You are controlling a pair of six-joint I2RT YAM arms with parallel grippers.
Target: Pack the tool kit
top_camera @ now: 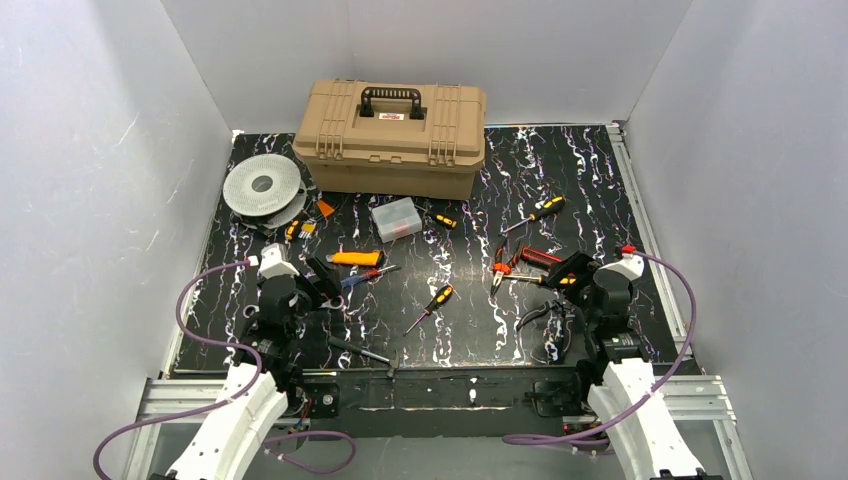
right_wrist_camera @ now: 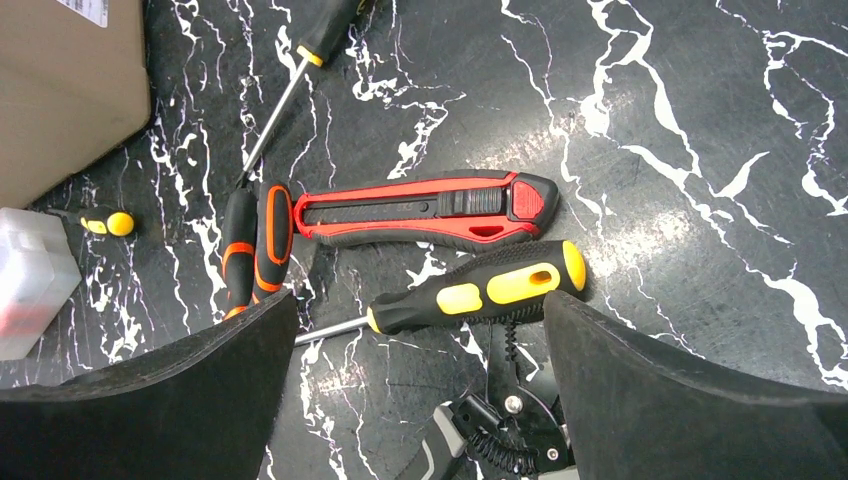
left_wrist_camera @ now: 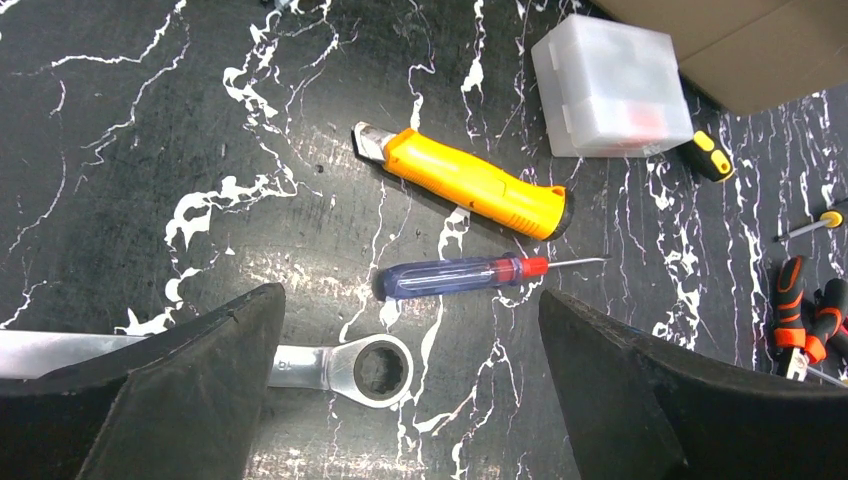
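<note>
The toolbox (top_camera: 390, 138) stands shut; screwdrivers (top_camera: 432, 304) and pliers (top_camera: 503, 270) lie loose in front of it on the tabletop (top_camera: 600, 200); left hand (left_wrist_camera: 410, 380) and right hand (right_wrist_camera: 415, 390) both gape empty; the right, over crowded tools, might snag two together.

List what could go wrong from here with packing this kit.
1. The toolbox lid is shut, so nothing can go in until it is opened.
2. The open right hand hangs over a crowd: the yellow-black screwdriver lies close against the red knife and sprung pliers, so closing may catch two.
3. Under the open left hand, the blue screwdriver could roll away and the flat wrench may slip.
</note>
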